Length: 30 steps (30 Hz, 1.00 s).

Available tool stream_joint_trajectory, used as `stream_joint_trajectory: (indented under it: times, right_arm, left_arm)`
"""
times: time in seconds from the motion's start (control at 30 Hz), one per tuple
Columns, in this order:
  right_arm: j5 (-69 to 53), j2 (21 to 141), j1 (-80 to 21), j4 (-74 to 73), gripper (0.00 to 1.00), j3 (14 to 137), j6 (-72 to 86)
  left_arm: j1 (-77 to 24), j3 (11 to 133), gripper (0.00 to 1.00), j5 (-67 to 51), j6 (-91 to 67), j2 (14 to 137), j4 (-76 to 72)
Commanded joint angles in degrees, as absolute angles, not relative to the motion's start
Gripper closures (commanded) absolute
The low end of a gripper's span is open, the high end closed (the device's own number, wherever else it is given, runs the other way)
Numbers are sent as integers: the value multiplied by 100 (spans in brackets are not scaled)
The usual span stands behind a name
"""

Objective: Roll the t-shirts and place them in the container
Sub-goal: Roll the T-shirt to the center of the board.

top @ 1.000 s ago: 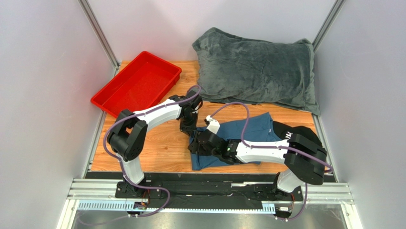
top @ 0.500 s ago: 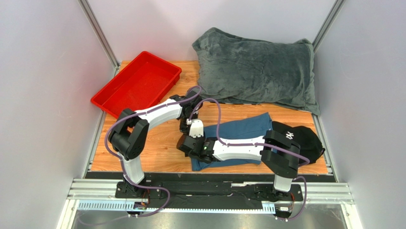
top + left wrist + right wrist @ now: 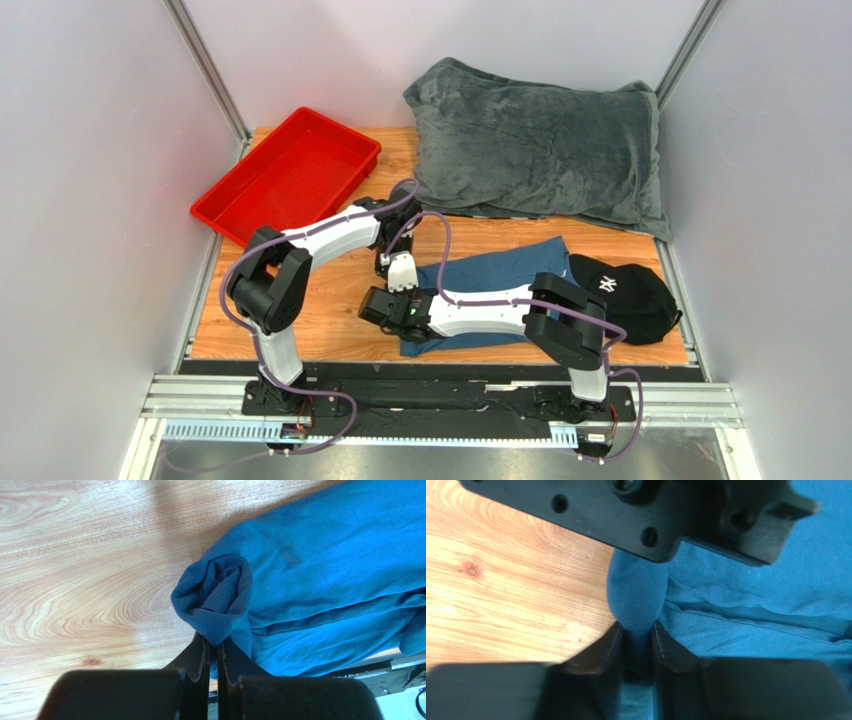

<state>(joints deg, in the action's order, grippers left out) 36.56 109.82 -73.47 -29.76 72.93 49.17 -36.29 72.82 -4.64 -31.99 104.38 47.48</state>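
Surface point(image 3: 330, 325): light wood board, with both arm bases at its near edge.
T-shirt point(image 3: 505, 270): one plain dark teal-blue shirt, folded into a band that runs left to right across the middle-right of the surface. It lies on the near side of the blanket. Its right end is just beside the cap; I cannot tell whether they touch.
Left end of t-shirt: curled over into a small loose roll with an open mouth, seen end-on from the left wrist. The rest of the cloth spreads away to the right in soft folds.
Left fingers point(image 3: 204, 650): drawn almost together, leaving only a thin slit. They pinch the lower lip of that roll from the far-left side. In the top view they point(image 3: 386, 266) point down at the shirt's far-left corner.
Right fingers point(image 3: 612, 642): closed onto a bunched tongue of blue cloth that bulges up between the tips. They point(image 3: 372, 306) sit at the shirt's near-left corner, just beside the left fingers. A black block with screw holes fills the top of the right wrist view.
Right arm: stretched low across the near half of the shirt, hiding much of it from above.
Cap point(image 3: 625, 292): black with a white logo, at the right edge of the surface.
Blanket point(image 3: 540, 150): grey plush — at the far right, well apart from both sets of fingers.
Tray point(image 3: 290, 175): red, at the far-left corner.
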Motion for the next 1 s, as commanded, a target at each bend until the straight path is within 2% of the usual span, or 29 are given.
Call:
stream_joint_trajectory:
  times: [0.0,0.07,0.1,0.17,0.2,0.27,0.37,0.5,0.63,0.73,0.77,0.87,0.97]
  right_arm:
    - [3648,10925,-7365,-2770,85,7243,4737]
    - [3360,10776,-7296,-2324,88,7024,4833]
    - [3244,10593,-7269,-2120,89,6674,4895]
    - [2850,10363,-7155,-1411,89,6269,5061]
    - [2708,10127,-7093,-1154,90,5875,5123]
    - [2374,9906,-6953,-418,91,5434,5334]
    - [1908,9563,-6724,411,90,4791,5554]
    - [1205,9378,-6399,1483,90,4036,6010]
    - [564,9404,-6039,2607,89,3376,6485]
    - [300,9466,-5863,3117,89,3059,6766]
    - [238,9553,-5836,3268,89,2893,6846]
    - [88,9781,-5704,3839,90,2629,7197]
    - [-202,9993,-5616,4262,90,2523,7426]
  left_arm:
    - [-3709,7471,97,-483,-3103,10441,4843]
    - [-3709,7497,91,-483,-3068,10415,4825]
    - [-3709,7523,82,-536,-3041,10398,4816]
    - [-3692,7585,71,-589,-2962,10336,4782]
    - [-3665,7611,60,-650,-2927,10301,4773]
    - [-3534,7646,50,-773,-2857,10161,4703]
    - [-3376,7681,44,-1142,-2804,9923,4544]
    - [-3252,7699,44,-1388,-2812,9651,4483]
    - [-3208,7183,44,-1652,-2988,9169,4027]
    - [-3208,6647,55,-1977,-3172,8887,3536]
    - [-3208,6505,62,-2169,-3225,8834,3403]
    - [-3208,6048,74,-2460,-3419,8798,2866]
    - [-3208,5801,81,-2601,-3533,8938,2532]
